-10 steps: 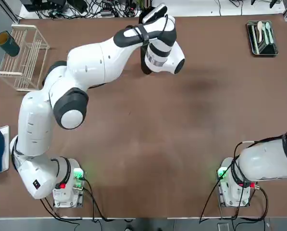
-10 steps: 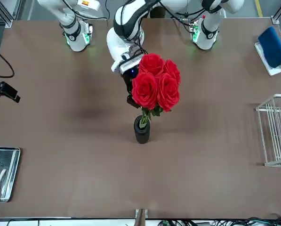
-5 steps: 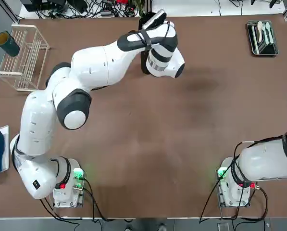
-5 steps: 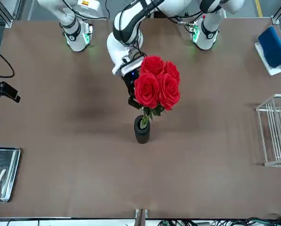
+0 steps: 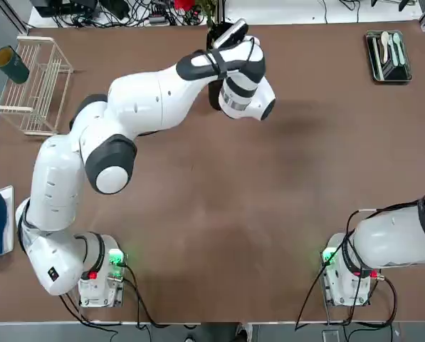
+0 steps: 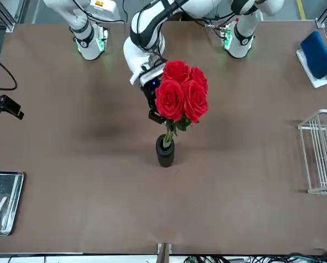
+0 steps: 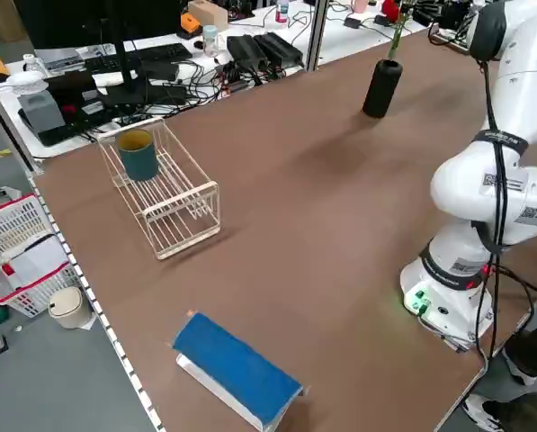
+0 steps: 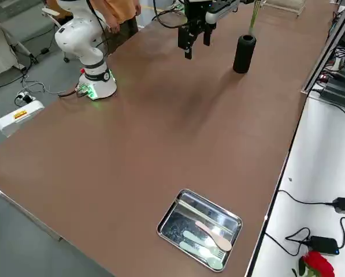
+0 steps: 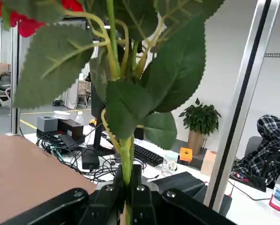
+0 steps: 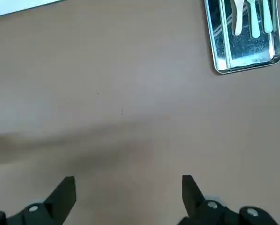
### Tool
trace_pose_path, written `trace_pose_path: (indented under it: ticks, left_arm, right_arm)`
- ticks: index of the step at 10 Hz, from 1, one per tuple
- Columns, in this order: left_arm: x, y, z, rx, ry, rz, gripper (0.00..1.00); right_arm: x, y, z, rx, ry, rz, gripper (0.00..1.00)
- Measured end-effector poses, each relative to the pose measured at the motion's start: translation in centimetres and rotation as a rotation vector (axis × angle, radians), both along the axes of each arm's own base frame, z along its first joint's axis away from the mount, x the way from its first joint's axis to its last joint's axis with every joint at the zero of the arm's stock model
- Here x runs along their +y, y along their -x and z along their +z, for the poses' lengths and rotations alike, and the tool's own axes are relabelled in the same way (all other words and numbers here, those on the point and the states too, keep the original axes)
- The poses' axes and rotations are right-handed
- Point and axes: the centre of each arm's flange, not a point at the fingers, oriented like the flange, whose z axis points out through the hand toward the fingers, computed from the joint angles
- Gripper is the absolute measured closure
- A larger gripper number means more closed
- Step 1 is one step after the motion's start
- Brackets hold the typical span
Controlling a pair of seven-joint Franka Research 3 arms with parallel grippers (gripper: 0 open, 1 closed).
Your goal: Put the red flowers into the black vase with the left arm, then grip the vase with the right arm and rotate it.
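The red flowers (image 6: 181,97) stand upright over the black vase (image 6: 165,153), and their green stems reach down into its mouth. My left gripper (image 6: 158,112) is shut on the stems just above the vase, beside the leaves. In the left wrist view the left gripper (image 9: 128,186) pinches a stem under large leaves. The vase (image 8: 244,53) stands at the far middle of the table, with a stem rising from it. My right gripper (image 10: 126,188) is open over bare table, with nothing between its fingers, far from the vase.
A wire rack (image 5: 38,82) with a dark green cup (image 5: 11,64) stands at the far left. A metal tray (image 5: 388,55) with spoons lies at the far right. A blue object (image 6: 318,53) rests at the table's left edge. A person stands behind the arm bases.
The left arm has shifted slightly with the flowers, and the blooms have moved a little over the vase. The right arm has not moved.
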Motion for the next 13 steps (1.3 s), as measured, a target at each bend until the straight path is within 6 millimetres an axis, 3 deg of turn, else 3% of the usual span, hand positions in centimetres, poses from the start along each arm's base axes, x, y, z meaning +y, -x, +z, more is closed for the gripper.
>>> trace_pose_path:
  ticks: [7, 13]
  left_arm:
    - [-0.3, 0.4, -4.4, 0.024, -0.030, -0.001, 0.93]
    - [-0.2, 0.1, -7.0, 0.015, -0.042, -0.006, 0.93]
  right_arm:
    - [-0.1, 0.0, 0.0, 0.000, 0.000, -0.002, 0.00]
    - [-0.1, 0.0, 0.0, 0.001, 0.000, -0.002, 0.00]
